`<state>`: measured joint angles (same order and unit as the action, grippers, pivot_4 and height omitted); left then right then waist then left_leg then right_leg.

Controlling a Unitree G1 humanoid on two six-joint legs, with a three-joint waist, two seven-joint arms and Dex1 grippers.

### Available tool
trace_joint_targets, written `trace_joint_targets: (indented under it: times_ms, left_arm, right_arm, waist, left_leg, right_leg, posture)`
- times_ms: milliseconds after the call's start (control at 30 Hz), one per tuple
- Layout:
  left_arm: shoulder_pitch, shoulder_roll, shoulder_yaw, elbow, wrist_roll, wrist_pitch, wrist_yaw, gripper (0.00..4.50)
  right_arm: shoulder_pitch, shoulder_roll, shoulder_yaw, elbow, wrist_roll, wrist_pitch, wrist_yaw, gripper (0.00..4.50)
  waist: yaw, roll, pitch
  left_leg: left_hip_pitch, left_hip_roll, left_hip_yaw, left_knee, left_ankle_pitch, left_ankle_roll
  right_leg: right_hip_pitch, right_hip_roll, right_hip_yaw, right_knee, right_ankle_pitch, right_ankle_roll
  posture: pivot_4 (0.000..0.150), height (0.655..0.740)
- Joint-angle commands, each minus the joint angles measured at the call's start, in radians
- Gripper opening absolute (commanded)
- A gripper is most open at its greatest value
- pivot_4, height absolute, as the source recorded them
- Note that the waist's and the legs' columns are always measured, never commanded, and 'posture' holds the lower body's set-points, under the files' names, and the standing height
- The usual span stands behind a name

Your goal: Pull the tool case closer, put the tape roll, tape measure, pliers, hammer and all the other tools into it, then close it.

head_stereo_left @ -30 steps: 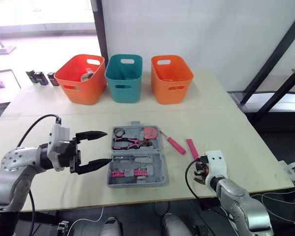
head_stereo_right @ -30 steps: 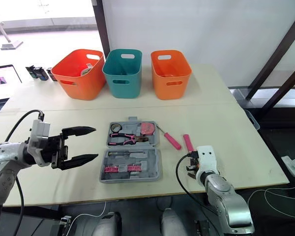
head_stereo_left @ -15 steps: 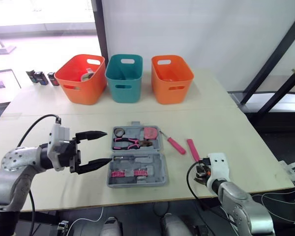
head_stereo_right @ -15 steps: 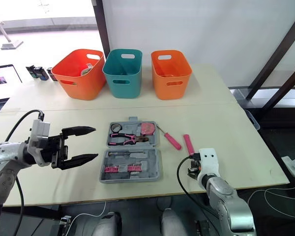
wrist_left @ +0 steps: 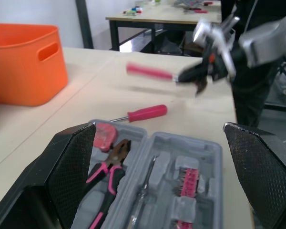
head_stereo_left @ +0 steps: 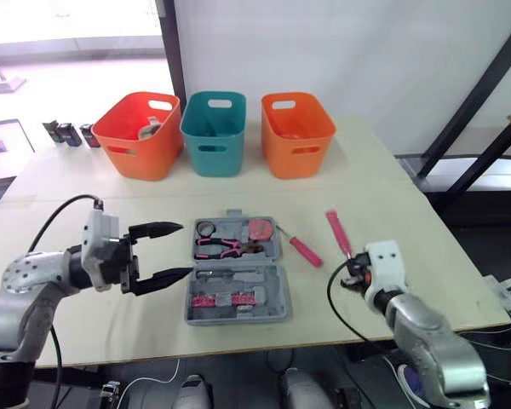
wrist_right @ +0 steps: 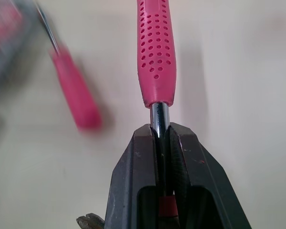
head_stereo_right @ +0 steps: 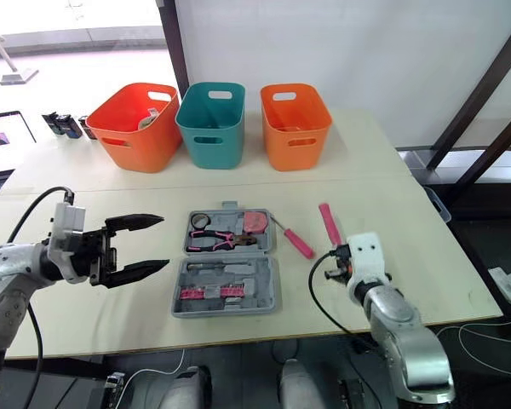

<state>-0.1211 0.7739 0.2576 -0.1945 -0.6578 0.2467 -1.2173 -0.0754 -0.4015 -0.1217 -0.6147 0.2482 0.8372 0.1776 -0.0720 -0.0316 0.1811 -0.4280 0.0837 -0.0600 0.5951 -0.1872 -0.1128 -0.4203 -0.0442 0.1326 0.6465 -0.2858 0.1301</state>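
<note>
In the left eye view, the grey tool case (head_stereo_left: pixel 238 274) lies open in the lower middle of the frame on the bench (head_stereo_left: pixel 383 183). Its upper half holds the pliers (head_stereo_left: pixel 219 248), a pink tape measure (head_stereo_left: pixel 260 229) and a small dark ring (head_stereo_left: pixel 206 227). A pink-handled screwdriver (head_stereo_left: pixel 304 250) lies on the bench just right of the case. The left jaws sit at centre left, spread wide and empty, with the tips pointing at the case's left edge. The right jaws, at lower right, are clamped on the hammer (head_stereo_left: pixel 337 230), whose pink handle slants toward the top of the frame. Three bins stand along the upper part: orange (head_stereo_left: pixel 136 141), teal (head_stereo_left: pixel 213 141) and orange (head_stereo_left: pixel 296 141).

In the left wrist view, the black fingers fill the two lower corners, far apart, with nothing between them. The open case lies at bottom centre and the screwdriver is above it. At upper right the right jaws hold the hammer, its handle pointing left and clear of the bench.

In the right wrist view, the jaws press on the bare metal shaft just below the dotted pink grip, which runs up the centre. The screwdriver is at upper left.
</note>
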Motion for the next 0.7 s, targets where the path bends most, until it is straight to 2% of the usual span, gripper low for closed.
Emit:
trace_joint_targets:
  times_ms: [33, 100, 200, 333, 533, 700]
  left_arm:
    - [0.004, 0.016, 0.049, 0.003, -0.002, -0.025, -0.006, 4.5]
    - [0.012, 0.023, 0.056, 0.011, 0.0, -0.027, -0.012, 4.5]
    - [0.022, 0.04, 0.07, 0.036, 0.008, -0.037, -0.024, 4.5]
    - [0.028, 0.053, 0.084, 0.055, 0.014, -0.048, -0.04, 4.5]
    - [0.091, 0.058, 0.084, 0.045, 0.049, -0.092, -0.066, 4.5]
    - [0.156, 0.061, 0.087, 0.027, 0.064, -0.126, -0.097, 4.5]
  right_arm:
    - [-0.145, -0.071, 0.021, -0.123, 0.115, 0.053, 0.135, 0.03]
    - [-0.227, -0.124, 0.057, -0.126, 0.175, 0.102, 0.217, 0.03]
    - [-0.38, -0.282, 0.196, -0.09, 0.242, 0.18, 0.42, 0.03]
    - [-0.551, -0.432, 0.395, -0.011, 0.236, 0.216, 0.606, 0.03]
    - [-0.858, -0.411, 0.707, 0.125, 0.184, 0.299, 0.78, 0.03]
    - [-0.971, -0.329, 0.816, 0.215, 0.143, 0.321, 0.812, 0.03]
  waist:
    - [0.001, 0.0, 0.0]
    - [0.003, 0.0, 0.0]
    - [0.003, 0.0, 0.001]
    - [0.009, 0.0, 0.002]
    - [-0.003, 0.001, 0.003]
    - [0.004, 0.002, 0.003]
  left_leg:
    - [0.0, 0.0, 0.0, 0.0, 0.0, 0.0]
    - [0.001, 0.001, -0.001, -0.001, 0.0, 0.0]
    - [0.0, 0.0, -0.001, -0.001, 0.0, 0.0]
    - [-0.001, 0.0, 0.0, -0.001, 0.0, 0.0]
    - [-0.002, 0.0, 0.001, -0.001, 0.0, 0.0]
    - [-0.004, 0.0, 0.001, -0.003, 0.0, 0.0]
  right_leg:
    - [0.0, 0.0, 0.0, 0.001, 0.0, 0.0]
    - [0.0, 0.001, 0.0, 0.001, 0.0, 0.0]
    - [0.0, 0.0, 0.0, 0.0, -0.001, 0.0]
    - [0.0, -0.001, 0.0, -0.001, -0.001, 0.0]
    - [-0.004, -0.001, 0.0, 0.001, 0.0, 0.0]
    - [-0.007, 0.0, 0.0, 0.002, -0.001, 0.001]
  posture:
    - [0.15, 0.74]
    - [0.15, 0.74]
    - [0.15, 0.74]
    - [0.15, 0.74]
    - [0.15, 0.74]
    - [0.15, 0.74]
